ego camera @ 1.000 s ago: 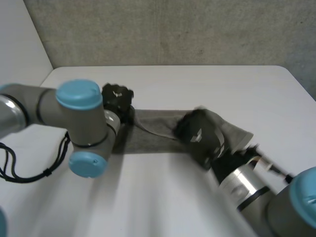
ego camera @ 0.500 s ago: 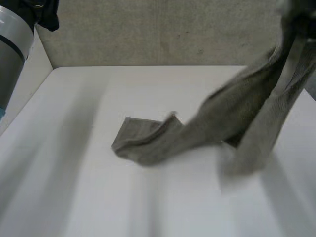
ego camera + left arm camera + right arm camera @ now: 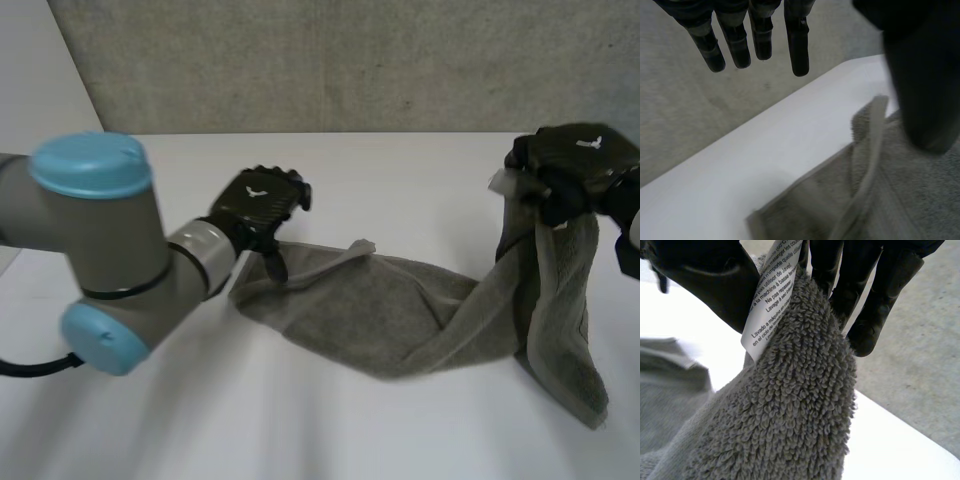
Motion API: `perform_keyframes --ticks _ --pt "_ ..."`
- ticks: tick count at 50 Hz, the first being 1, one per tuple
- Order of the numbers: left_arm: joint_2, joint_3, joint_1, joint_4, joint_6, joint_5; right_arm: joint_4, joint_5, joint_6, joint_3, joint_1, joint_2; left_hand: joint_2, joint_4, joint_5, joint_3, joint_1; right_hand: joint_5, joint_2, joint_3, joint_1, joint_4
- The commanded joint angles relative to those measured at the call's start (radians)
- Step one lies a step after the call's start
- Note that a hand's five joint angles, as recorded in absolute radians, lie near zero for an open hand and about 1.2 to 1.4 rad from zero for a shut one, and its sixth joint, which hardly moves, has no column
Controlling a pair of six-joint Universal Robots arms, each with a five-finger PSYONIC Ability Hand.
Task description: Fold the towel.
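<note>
A grey towel (image 3: 400, 310) lies bunched across the middle of the white table (image 3: 400, 170). My right hand (image 3: 575, 175) holds its right end lifted above the table, fingers and thumb pinching the cloth beside the white care label (image 3: 772, 295); part of the towel (image 3: 790, 410) hangs down from the grip. My left hand (image 3: 258, 205) hovers over the towel's left end with fingers (image 3: 735, 42) straight and nothing between them and the thumb (image 3: 925, 85). Beneath that palm the towel's left corner (image 3: 860, 200) lies flat with a folded strip.
A grey speckled wall (image 3: 350, 60) runs behind the table's far edge. My left arm (image 3: 100, 250), with its light-blue caps, reaches in low over the near left of the table.
The right hand has come down from high at the far right, still holding the towel's end. The left hand has returned from up at the left to above the towel's left end.
</note>
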Motion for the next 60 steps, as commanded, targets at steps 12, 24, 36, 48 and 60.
perform_keyframes --ticks 12,24,36,48,60 --pt "-0.374 0.37 -0.127 0.054 -0.042 -0.027 -0.173 -0.001 -0.066 0.234 0.027 -0.048 -0.021 -0.019 -0.004 -0.014 -0.025 0.064 0.084 0.072 0.071 0.06" --pt "-0.529 0.602 -0.168 0.009 -0.004 -0.199 -0.192 -0.004 -0.066 0.271 0.029 -0.05 0.158 0.16 0.175 0.165 0.154 0.064 0.084 0.072 0.071 0.06" --pt "-0.529 0.608 -0.168 -0.02 0.002 -0.203 -0.192 -0.024 -0.067 0.272 0.026 -0.058 0.634 0.636 0.651 0.641 0.63 0.064 0.084 0.072 0.071 0.06" --pt "-0.494 0.555 -0.174 -0.052 0.007 -0.199 -0.19 -0.024 -0.066 0.264 0.026 -0.068 1.15 1.152 1.167 1.157 1.146 0.064 0.084 0.072 0.071 0.06" --pt "-0.146 0.41 -0.07 -0.073 -0.008 -0.2 -0.178 -0.018 -0.024 0.076 0.024 -0.156 1.15 1.152 1.167 1.157 1.146 0.064 0.084 0.072 0.071 0.06"
